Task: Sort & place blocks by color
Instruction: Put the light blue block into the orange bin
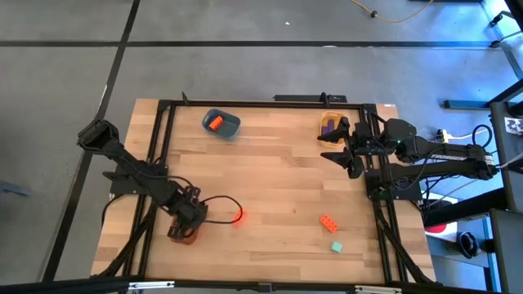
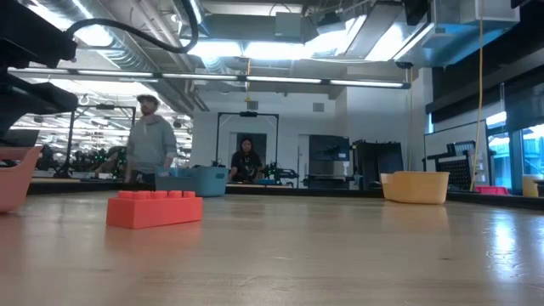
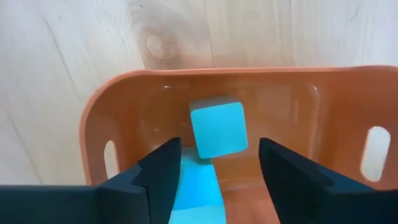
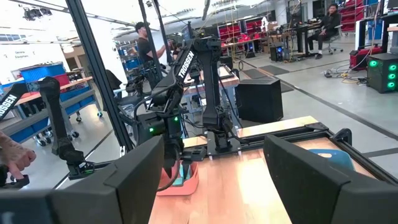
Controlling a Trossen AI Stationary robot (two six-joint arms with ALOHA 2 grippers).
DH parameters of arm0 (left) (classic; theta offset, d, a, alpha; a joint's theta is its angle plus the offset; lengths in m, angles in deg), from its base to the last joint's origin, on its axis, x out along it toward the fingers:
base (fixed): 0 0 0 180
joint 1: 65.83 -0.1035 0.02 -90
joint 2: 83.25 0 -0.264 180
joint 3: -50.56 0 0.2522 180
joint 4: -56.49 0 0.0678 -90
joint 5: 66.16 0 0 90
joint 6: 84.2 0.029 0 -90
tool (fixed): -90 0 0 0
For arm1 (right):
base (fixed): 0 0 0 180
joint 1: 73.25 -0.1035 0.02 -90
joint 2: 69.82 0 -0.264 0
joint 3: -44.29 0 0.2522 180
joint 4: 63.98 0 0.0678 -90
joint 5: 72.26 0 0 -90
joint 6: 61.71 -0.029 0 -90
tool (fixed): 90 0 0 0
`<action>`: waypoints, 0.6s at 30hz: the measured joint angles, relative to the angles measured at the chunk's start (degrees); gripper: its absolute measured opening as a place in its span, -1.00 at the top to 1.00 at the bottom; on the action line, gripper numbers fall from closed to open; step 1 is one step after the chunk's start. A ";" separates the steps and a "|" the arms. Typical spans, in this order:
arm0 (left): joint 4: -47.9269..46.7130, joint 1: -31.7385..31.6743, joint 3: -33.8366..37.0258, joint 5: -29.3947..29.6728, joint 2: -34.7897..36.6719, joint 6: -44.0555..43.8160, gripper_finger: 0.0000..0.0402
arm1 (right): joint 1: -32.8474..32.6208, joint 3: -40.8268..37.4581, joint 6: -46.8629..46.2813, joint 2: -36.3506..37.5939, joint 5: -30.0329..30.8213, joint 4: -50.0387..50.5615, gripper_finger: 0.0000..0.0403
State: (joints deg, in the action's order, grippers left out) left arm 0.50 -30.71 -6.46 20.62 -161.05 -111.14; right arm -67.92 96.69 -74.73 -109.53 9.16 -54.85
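Note:
My left gripper (image 1: 189,222) (image 3: 214,180) hangs open, pointing down into the orange bowl (image 1: 183,234) (image 3: 298,93) at the table's near left. Two teal blocks are in that bowl. One teal block (image 3: 217,127) sits tilted on the bowl's floor, overlapping the other teal block (image 3: 196,190), which shows between my fingers. On the table lie an orange-red block (image 1: 238,216) (image 2: 155,208), a second orange-red block (image 1: 328,222) and a teal block (image 1: 336,246). My right gripper (image 1: 350,159) (image 4: 227,186) waits open, held level above the far right. My left gripper's fingers point down with the lower teal block's edge (image 3: 184,186) right beside one finger (image 3: 163,177). I cannot tell whether that finger touches the block. The other finger (image 3: 289,177) stands apart from both blocks.
A blue bowl (image 1: 221,123) at the far middle holds an orange-red block (image 1: 216,123). A yellow bowl (image 1: 332,129) (image 2: 415,186) at the far right holds purple blocks (image 1: 328,125). A black frame (image 1: 155,155) borders the table. People show in the room beyond.

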 joint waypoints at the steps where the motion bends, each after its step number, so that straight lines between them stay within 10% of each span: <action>1: 0.00 -0.26 -0.02 -0.76 0.00 -0.08 -0.06 | 0.00 0.00 0.00 0.00 0.00 0.00 -0.39; 18: -12.16 -7.98 -21.49 5.03 9.64 3.81 -0.10 | 0.00 0.00 1.22 0.00 -0.01 -0.02 -0.39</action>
State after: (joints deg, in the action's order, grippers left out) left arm -11.66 -38.69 -27.95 25.65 -151.41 -107.32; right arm -67.91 96.69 -73.51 -109.53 9.16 -54.87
